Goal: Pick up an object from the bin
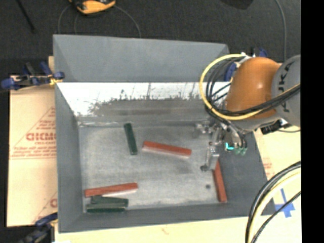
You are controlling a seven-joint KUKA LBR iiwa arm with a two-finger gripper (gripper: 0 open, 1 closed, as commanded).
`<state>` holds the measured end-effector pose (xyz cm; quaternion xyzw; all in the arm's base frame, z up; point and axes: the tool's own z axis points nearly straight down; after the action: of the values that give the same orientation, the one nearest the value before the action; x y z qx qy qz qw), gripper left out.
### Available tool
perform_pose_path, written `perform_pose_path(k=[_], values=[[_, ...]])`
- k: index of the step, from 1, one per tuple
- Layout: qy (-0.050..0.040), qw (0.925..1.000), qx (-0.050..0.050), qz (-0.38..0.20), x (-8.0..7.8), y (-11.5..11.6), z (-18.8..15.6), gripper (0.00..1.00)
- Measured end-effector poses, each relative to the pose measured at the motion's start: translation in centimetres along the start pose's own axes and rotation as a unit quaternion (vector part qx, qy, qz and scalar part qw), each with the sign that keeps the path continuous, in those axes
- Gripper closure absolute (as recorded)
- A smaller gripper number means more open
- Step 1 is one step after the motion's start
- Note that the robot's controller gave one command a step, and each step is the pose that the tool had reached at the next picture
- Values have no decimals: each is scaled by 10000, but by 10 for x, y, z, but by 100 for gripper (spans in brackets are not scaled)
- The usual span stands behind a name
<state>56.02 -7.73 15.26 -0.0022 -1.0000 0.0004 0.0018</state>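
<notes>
Presently the pincer (211,158) hangs low inside the grey metal bin (152,97), near the right wall and roughly midway between the far and near walls. It sits at the upper end of a long, thin red stick (219,184) that lies along the foot of the right wall and runs toward the near-right corner. Whether the pincer touches that stick cannot be told. Whether it stands wide or narrow cannot be told either, because the wrist parts crowd together there. Nothing can be seen held in it.

Above the pincer, a rounded orange cover (252,85) caps the wrist, and yellow and black cables (205,87) loop around its left side. A small blue-green light (230,147) glows on the wrist hardware just right of the pincer. The grey arm link (286,80) behind the cover carries dark lettering that starts "KU"; the rest cannot be read.

5 other sticks lie on the bin floor, all well apart from the pincer. A second red stick (167,149) lies near the middle, slightly slanted. A dark green stick (130,138) lies just to its left, nearly upright in the view, toward the far wall. In the near-left corner, a third red stick (111,190) lies parallel to the near wall. Two dark green sticks lie just beside it, closer to that wall.
</notes>
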Motion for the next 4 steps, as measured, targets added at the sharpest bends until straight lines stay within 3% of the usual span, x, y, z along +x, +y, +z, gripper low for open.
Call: perform_pose_path(k=[1,2,3,4], values=[[-39,10000,5,-9,-2,0,-5,0],[-57,9986,-5,524,-19,28,36,0],[-36,9945,-15,1051,-26,68,31,0],[-28,9972,1,751,-16,74,53,0]])
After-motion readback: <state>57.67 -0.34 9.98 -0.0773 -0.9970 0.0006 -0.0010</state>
